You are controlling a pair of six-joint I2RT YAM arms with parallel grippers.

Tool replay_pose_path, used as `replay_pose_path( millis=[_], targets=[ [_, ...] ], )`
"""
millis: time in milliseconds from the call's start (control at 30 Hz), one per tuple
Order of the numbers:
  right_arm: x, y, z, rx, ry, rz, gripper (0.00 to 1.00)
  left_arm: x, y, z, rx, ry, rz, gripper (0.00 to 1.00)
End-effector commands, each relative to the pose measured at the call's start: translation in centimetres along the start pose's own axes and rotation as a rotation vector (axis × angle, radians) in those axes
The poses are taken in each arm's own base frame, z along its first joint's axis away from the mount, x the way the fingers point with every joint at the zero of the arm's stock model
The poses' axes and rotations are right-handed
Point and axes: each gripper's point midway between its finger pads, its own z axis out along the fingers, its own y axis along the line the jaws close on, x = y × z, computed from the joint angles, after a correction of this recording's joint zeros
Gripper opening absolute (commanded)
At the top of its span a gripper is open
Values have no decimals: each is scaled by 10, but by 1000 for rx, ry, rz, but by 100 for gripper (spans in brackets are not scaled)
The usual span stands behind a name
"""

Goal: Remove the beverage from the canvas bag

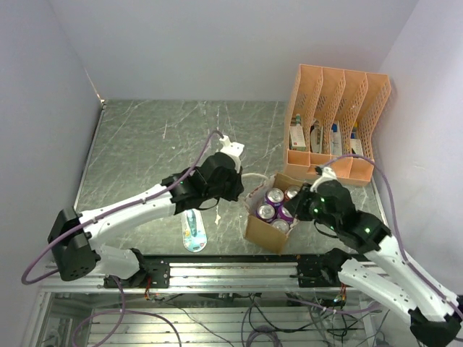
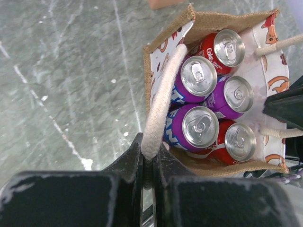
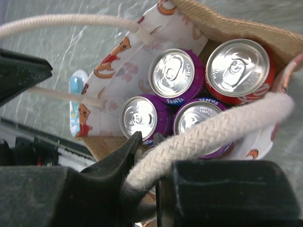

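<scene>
The canvas bag [image 1: 259, 231] stands open at the table's near edge, tan outside with a printed lining [image 2: 222, 19] [image 3: 236, 23]. Several upright cans fill it: purple Fanta cans [image 2: 201, 125] [image 3: 171, 73] and red cola cans [image 2: 228, 47] [image 3: 236, 64]. My left gripper [image 1: 239, 189] [image 2: 150, 158] is shut on one cream rope handle [image 2: 161, 101] at the bag's left side. My right gripper [image 1: 300, 206] [image 3: 147, 142] is shut on the other rope handle [image 3: 213, 132] at the bag's right side. Both handles are held apart over the cans.
An orange perforated file organizer [image 1: 336, 108] with small boxes and tubes stands behind the bag at the back right. A blue-and-white packet [image 1: 193, 231] lies on the table left of the bag. The metal rail [image 1: 231, 271] runs along the near edge.
</scene>
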Motion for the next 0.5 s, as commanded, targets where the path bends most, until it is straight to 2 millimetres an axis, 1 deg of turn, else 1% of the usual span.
replay_pose_path(
  millis=[0, 100, 167, 233, 333, 400, 467],
  targets=[
    [5, 48, 21, -219, 83, -132, 16, -53, 11, -52, -7, -151, 14, 7],
    [5, 67, 33, -286, 114, -156, 15, -47, 21, -70, -20, -175, -5, 7],
    [5, 76, 38, -319, 121, -160, 15, -34, 27, -74, -20, -170, -21, 7],
    [7, 78, 42, -325, 128, -153, 15, -15, 35, -72, -31, -143, -42, 7],
    [23, 72, 47, -323, 164, -140, 15, 14, 40, -68, -21, -91, -91, 7],
    [39, 63, 50, -306, 197, -130, 15, 31, 42, -68, 0, -83, -133, 7],
    [55, 48, 52, -272, 225, -117, 16, 49, 47, -68, 11, -75, -182, 7]
  ],
)
